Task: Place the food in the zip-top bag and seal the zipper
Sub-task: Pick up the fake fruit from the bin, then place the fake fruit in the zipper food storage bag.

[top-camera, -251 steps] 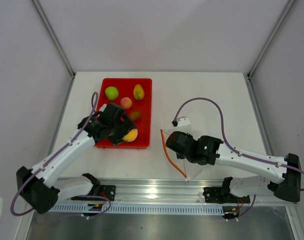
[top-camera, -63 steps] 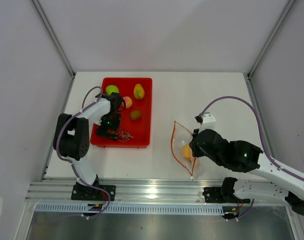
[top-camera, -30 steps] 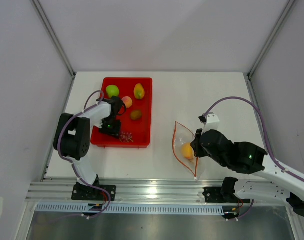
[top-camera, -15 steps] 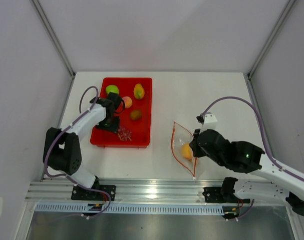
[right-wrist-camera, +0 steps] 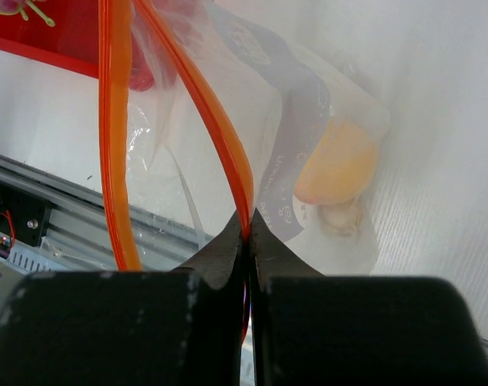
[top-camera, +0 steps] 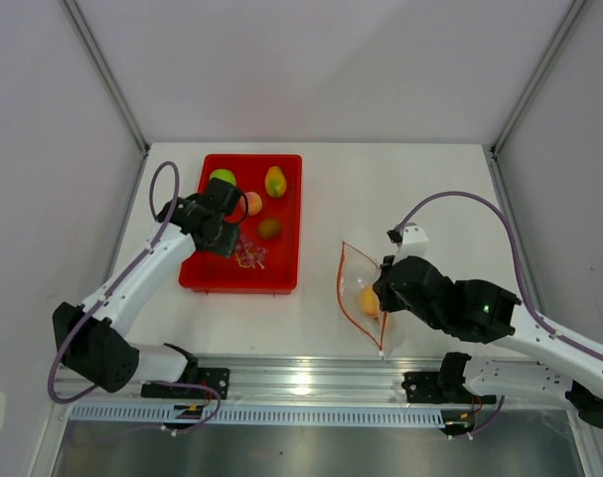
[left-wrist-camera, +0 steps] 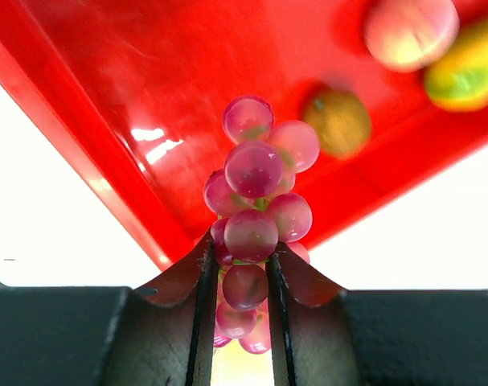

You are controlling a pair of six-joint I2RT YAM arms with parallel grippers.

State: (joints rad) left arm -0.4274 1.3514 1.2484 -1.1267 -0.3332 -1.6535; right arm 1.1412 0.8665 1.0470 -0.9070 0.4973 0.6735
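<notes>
Orange fruit (right-wrist-camera: 340, 169), perhaps, inside cloudy bag (right-wrist-camera: 296, 104)

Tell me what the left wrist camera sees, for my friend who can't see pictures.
A shiny pinkish-purple grape bunch is pinched at its near end between two black fingers, with a red tray behind it. Farther back in the tray lie a brown kiwi, a pink peach and a yellow-green mango, all a bit blurry.
</notes>
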